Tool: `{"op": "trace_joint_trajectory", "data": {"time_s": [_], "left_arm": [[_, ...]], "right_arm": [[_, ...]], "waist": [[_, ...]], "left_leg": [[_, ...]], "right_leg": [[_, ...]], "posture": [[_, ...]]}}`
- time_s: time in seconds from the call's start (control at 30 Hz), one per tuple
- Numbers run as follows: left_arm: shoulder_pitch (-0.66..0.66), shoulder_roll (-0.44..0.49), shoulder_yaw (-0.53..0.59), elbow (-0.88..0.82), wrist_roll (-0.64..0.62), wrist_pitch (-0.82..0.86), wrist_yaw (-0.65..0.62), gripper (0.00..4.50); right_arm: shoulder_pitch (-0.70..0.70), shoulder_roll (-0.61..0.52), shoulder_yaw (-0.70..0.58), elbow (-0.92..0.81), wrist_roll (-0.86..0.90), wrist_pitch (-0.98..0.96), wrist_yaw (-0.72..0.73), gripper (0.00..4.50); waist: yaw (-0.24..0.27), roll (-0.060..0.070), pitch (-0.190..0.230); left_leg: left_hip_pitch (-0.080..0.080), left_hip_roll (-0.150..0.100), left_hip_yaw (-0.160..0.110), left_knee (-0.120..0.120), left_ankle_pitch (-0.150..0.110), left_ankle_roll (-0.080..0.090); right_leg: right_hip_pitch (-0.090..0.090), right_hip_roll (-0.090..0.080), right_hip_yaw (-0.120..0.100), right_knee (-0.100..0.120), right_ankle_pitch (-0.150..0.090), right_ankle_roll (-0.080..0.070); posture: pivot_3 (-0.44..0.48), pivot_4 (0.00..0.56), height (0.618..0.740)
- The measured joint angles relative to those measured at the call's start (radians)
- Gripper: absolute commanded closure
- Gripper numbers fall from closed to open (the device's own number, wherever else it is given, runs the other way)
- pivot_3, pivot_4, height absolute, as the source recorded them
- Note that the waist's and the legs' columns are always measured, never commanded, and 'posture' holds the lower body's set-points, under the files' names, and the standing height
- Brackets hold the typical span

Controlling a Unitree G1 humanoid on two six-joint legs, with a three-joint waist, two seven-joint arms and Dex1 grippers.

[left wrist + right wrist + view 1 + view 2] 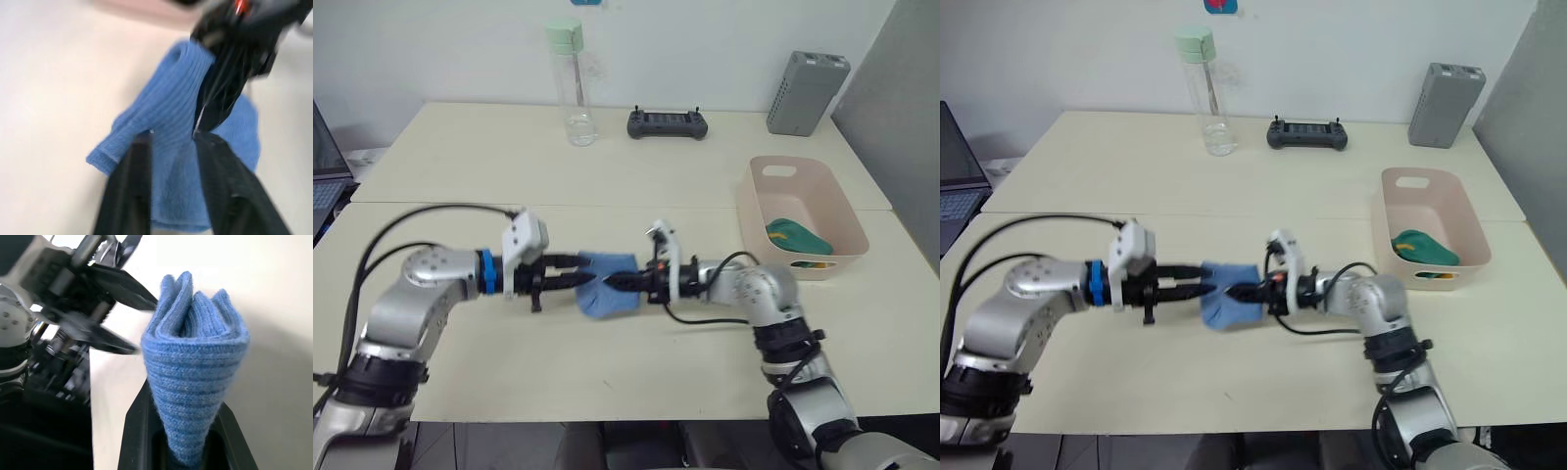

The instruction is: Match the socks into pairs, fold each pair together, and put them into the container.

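Since the light blue socks (607,294) are bunched into a soft, limp ribbed wad near the table's (460,176) middle, held between both arms, they are judged light and yielding, best pinched through the thick folded middle. The right gripper (188,450) is clenched on the wad, while the left gripper (576,279), at its 9 o'clock, is spread, one finger against the cloth. Farther off at 2 o'clock, the pink container (847,220) is seen with green and yellow socks (795,236) inside.

I saw the socks (607,286) above the table (460,166), between my left gripper (579,278) and right gripper (617,282). The container (822,211) sat off to my right with more socks inside. A bottle (570,83), a controller (668,123) and a box (806,93) stood behind.
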Motion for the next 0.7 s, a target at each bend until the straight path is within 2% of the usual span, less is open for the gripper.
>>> {"op": "trace_joint_trajectory", "data": {"time_s": [0.1, 0.13, 0.23, 0.3, 0.4, 0.47, 0.5, 0.57, 0.7], "left_arm": [[-0.114, -0.079, 0.005, -0.031, -0.08, 0.1, 0.068, 1.29], [-0.162, -0.12, 0.004, -0.039, -0.102, 0.13, 0.101, 0.86], [-0.247, -0.203, -0.005, -0.05, -0.111, 0.148, 0.168, 0.01], [-0.299, -0.276, -0.036, -0.048, -0.095, 0.143, 0.212, 0.01], [-0.315, -0.339, -0.092, -0.044, -0.06, 0.123, 0.248, 0.01], [-0.318, -0.392, -0.124, -0.029, -0.038, 0.114, 0.273, 0.01], [-0.318, -0.408, -0.138, -0.028, -0.029, 0.107, 0.281, 0.01], [-0.337, -0.482, -0.168, -0.001, 0.009, 0.08, 0.32, 0.01], [-0.378, -0.58, -0.208, 0.034, 0.056, 0.045, 0.373, 0.01]], "right_arm": [[-0.045, -0.108, -0.126, -0.096, 0.042, 0.057, -0.046, 4.5], [-0.067, -0.168, -0.18, -0.14, 0.064, 0.078, -0.06, 4.5], [-0.112, -0.33, -0.257, -0.18, 0.072, 0.108, -0.064, 4.5], [-0.131, -0.507, -0.271, -0.174, 0.05, 0.093, -0.044, 4.5], [-0.15, -0.704, -0.251, -0.143, -0.032, -0.01, 0.011, 4.5], [-0.135, -0.85, -0.17, -0.105, -0.136, -0.164, 0.091, 4.5], [-0.13, -0.885, -0.145, -0.085, -0.179, -0.22, 0.117, 4.5], [-0.096, -0.996, -0.033, 0.002, -0.343, -0.487, 0.196, 4.5], [-0.079, -1.022, 0.09, 0.125, -0.542, -0.812, 0.256, 4.5]], "waist": [[0.01, 0.001, 0.001], [0.014, 0.001, 0.001], [0.019, 0.002, 0.001], [0.021, 0.004, 0.003], [0.022, 0.004, 0.003], [0.017, 0.004, 0.003], [0.014, 0.004, 0.003], [0.015, 0.004, 0.003], [0.009, 0.005, 0.003]], "left_leg": [[-0.001, 0.0, -0.001, 0.0, 0.0, 0.0], [-0.001, 0.0, -0.001, -0.001, 0.0, 0.0], [0.0, 0.0, 0.0, -0.001, 0.0, 0.0], [-0.001, -0.002, 0.001, -0.001, 0.0, 0.0], [0.0, -0.003, 0.001, -0.001, 0.0, 0.0], [0.001, -0.004, 0.003, -0.001, 0.0, 0.0], [0.001, -0.004, 0.003, -0.001, 0.0, 0.0], [0.002, -0.005, 0.003, 0.0, 0.0, 0.0], [0.002, -0.006, 0.004, 0.002, 0.0, 0.0]], "right_leg": [[-0.001, 0.0, -0.001, 0.0, 0.0, 0.0], [0.0, 0.0, -0.001, 0.0, 0.0, -0.001], [0.0, 0.0, -0.001, -0.001, 0.0, -0.001], [0.0, -0.001, 0.001, -0.001, 0.0, -0.001], [0.0, -0.003, 0.001, -0.002, 0.0, -0.001], [0.0, -0.003, 0.003, -0.002, 0.0, 0.0], [0.0, -0.003, 0.003, -0.002, 0.0, 0.0], [0.001, -0.004, 0.003, -0.002, -0.001, 0.001], [0.001, -0.005, 0.005, -0.002, 0.0, 0.003]], "posture": [[0.0, 0.15, 0.74], [0.0, 0.15, 0.74], [0.0, 0.15, 0.74], [0.0, 0.15, 0.74], [0.0, 0.15, 0.74], [0.0, 0.15, 0.74], [0.0, 0.15, 0.74], [0.0, 0.15, 0.74], [0.0, 0.15, 0.74]]}}
